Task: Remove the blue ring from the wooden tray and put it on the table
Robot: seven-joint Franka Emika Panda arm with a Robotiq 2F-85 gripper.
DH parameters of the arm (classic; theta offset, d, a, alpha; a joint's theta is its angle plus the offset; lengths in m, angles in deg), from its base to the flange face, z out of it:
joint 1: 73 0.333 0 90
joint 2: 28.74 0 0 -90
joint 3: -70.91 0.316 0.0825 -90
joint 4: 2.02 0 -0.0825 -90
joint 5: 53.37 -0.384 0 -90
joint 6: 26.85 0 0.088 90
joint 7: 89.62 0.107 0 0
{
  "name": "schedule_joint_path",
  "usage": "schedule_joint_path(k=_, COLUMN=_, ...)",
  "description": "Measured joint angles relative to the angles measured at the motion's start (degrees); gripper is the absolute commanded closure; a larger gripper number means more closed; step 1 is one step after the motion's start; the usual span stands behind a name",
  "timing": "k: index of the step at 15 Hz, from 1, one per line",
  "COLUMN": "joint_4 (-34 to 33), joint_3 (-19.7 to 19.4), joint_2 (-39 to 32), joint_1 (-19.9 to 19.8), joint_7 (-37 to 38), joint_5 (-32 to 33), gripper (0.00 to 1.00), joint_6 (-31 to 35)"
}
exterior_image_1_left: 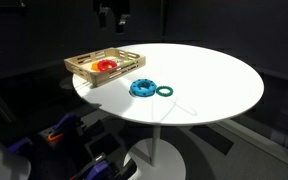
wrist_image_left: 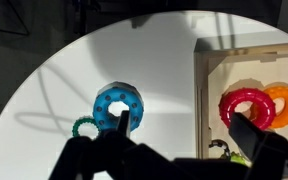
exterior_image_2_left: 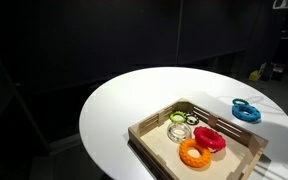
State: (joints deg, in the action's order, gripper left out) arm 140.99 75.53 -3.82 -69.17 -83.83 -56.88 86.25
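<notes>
My pincer [wrist_image_left: 184, 132] stands wide open and holds nothing. Its two dark fingers [wrist_image_left: 119, 125] frame the lower part of the wrist view. In an exterior view my pincer [exterior_image_1_left: 114, 16] hangs high over the table beside the tray, clear of everything.

The blue ring [wrist_image_left: 117, 105] lies flat on the table [wrist_image_left: 54, 80] with its hole facing straight up. Being round, it has no long axis. It sits outside the tray [wrist_image_left: 200, 70], near one of its side walls but apart from it, and well in from the table's edge. A thin green ring [wrist_image_left: 84, 127] lies flat right against it; I cannot tell whether they touch.

Inside the tray a red ring [wrist_image_left: 242, 105] lies tilted, resting partly on an orange ring [wrist_image_left: 283, 105]. In an exterior view a few small pale pieces [exterior_image_2_left: 180, 125] lie by them, too small to name.

The tabletop is round, white and brightly lit, on a white pedestal [exterior_image_1_left: 160, 150]. The tray sits close to the table's edge. The room around is dark.
</notes>
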Motion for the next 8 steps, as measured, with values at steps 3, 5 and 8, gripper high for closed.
schedule_joint_path(k=3, joint_4=-1.0, joint_3=0.1, joint_2=2.2, joint_1=0.3, joint_7=0.0, joint_5=0.0, gripper=0.0, joint_6=-2.8)
schedule_joint_path(k=5, joint_4=-1.5, joint_3=0.1, joint_2=3.1, joint_1=0.6, joint_7=0.0, joint_5=0.0, gripper=0.0, joint_6=-3.9)
schedule_joint_path(k=8, joint_4=-1.9, joint_3=0.2, joint_2=3.6, joint_1=0.7, joint_7=0.0, joint_5=0.0, gripper=0.0, joint_6=-4.6)
